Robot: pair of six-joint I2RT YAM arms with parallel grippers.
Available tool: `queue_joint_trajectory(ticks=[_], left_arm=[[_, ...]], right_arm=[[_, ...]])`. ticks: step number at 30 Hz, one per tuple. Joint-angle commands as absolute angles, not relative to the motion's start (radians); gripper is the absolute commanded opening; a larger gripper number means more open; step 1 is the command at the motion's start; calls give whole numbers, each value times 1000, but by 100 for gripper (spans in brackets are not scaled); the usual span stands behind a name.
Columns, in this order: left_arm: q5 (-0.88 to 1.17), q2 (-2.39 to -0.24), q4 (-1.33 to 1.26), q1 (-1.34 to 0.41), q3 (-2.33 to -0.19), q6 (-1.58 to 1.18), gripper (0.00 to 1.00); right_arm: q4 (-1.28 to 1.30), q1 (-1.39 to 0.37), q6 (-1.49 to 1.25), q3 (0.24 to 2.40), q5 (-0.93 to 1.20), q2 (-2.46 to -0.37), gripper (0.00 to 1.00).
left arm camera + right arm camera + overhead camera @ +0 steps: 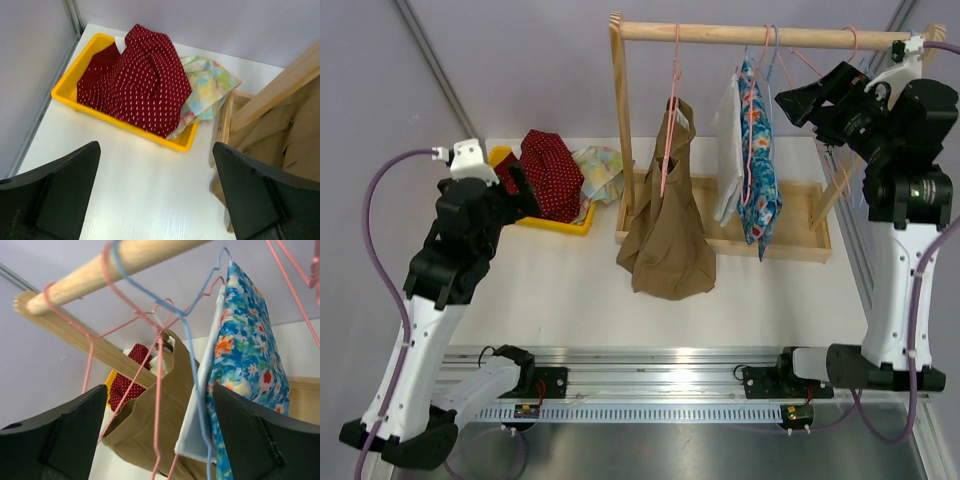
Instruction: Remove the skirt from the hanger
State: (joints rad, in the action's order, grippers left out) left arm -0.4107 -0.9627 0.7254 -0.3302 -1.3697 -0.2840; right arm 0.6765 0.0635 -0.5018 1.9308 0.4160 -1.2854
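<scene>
Right wrist view: the right gripper (157,440) is up beside the wooden rod (125,255), jaws spread wide, nothing in them. Dead ahead between its fingers hangs the tan skirt (130,435), looped on a pink hanger (159,390). Just right of that is a pink hanger with a white cloth (192,435) and a blue one with a floral garment (250,365). From the top camera, the skirt sags low off its hanger, to the left of that gripper and well below it. Over to the left gripper (155,200): wide open too, empty, hovering above the white table (140,165). A yellow tray (65,87) holding a red dotted garment (135,80) sits ahead of it.
</scene>
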Motion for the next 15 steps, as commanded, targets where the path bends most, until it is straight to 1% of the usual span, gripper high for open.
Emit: queue_joint_trajectory(ticks=[1,2,6,8,12,13,14,15], left_arm=[[-356,-862,730,-333,-1234,-319,99],[-347,-810,730,-333,-1211,-321,99],[-319,-726,747,-333,-1105,-324,99],[-321,-709,749,-333,-1080,-322,99],[-311,-690,741,-333,-1040,-331,99],[-308,-687,735,-333,-1031,-333,99],[-304,-687,730,-333,-1028,-334,99],[-301,-690,730,-333,-1025,-339,99]], right_arm=[[632,61,-534,1959,463,-1385,93],[627,60,-537,1960,463,-1399,92],[597,46,-538,1944,456,-1451,89],[597,32,-534,1942,449,-1480,84],[612,-24,-511,1936,410,-1509,60],[612,-35,-509,1930,396,-1516,53],[614,-37,-508,1928,391,-1517,50],[618,-40,-506,1925,388,-1517,44]])
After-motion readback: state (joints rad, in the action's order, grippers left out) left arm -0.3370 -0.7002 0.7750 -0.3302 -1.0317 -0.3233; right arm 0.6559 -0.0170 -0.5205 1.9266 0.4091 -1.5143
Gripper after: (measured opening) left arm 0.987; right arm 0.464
